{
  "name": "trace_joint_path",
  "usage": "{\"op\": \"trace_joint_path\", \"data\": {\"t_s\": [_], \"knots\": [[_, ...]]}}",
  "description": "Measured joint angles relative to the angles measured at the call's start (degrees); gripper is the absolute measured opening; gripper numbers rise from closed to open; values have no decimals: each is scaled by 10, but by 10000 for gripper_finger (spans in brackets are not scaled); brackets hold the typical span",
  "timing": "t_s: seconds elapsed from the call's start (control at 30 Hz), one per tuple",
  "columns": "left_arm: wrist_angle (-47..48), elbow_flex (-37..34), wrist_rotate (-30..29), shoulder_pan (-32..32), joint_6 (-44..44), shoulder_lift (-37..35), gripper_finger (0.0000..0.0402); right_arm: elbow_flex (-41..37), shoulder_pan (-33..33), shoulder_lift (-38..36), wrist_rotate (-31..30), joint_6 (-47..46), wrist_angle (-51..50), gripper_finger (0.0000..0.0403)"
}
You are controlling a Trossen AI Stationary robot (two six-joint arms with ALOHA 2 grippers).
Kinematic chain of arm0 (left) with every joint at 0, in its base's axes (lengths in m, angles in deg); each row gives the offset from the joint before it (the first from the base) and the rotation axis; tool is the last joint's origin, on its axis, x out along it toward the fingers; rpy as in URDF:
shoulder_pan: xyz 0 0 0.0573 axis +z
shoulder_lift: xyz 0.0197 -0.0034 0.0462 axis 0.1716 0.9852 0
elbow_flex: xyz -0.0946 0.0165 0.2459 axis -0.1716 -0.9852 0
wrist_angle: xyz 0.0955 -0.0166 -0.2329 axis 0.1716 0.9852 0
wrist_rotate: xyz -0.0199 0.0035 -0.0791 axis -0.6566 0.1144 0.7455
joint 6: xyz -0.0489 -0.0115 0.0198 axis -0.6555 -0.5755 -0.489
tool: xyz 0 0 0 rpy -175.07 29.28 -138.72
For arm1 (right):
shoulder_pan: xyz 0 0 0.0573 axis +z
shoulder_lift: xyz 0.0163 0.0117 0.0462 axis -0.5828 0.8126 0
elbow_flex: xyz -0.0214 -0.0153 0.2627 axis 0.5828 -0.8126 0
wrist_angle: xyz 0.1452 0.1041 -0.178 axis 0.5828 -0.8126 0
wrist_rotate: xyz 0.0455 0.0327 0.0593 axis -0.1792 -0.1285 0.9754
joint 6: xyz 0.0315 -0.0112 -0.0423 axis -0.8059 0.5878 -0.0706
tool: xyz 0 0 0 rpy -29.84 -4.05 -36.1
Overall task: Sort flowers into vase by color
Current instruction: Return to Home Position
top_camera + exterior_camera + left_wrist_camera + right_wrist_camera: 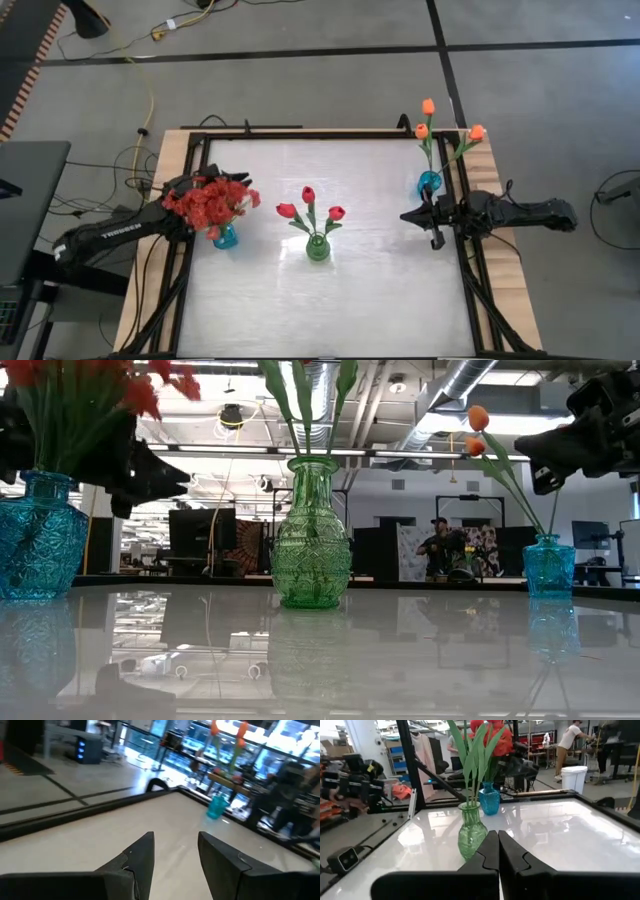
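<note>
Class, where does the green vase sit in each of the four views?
High view: green vase at the table's centre.
Low view: the vase stands mid-picture.
Left wrist view: not clearly in it.
Right wrist view: the vase, in front of the blue vase.
Shared landmark: that blue vase, holding red sprays.

robot lab: ceiling ducts [455,385], monitors [195,530]

Red tulips [308,195], blooms outside the low view.

The left hand [176,839] gapes; the right hand [498,835] is pinched closed.
</note>
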Motion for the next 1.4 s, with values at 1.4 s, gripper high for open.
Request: {"op": "trace_joint_path", "data": {"t_s": [1.4], "knots": [[71,-1,-279,-146,71,0,139,0,-105,2,38,67,4,30]]}}
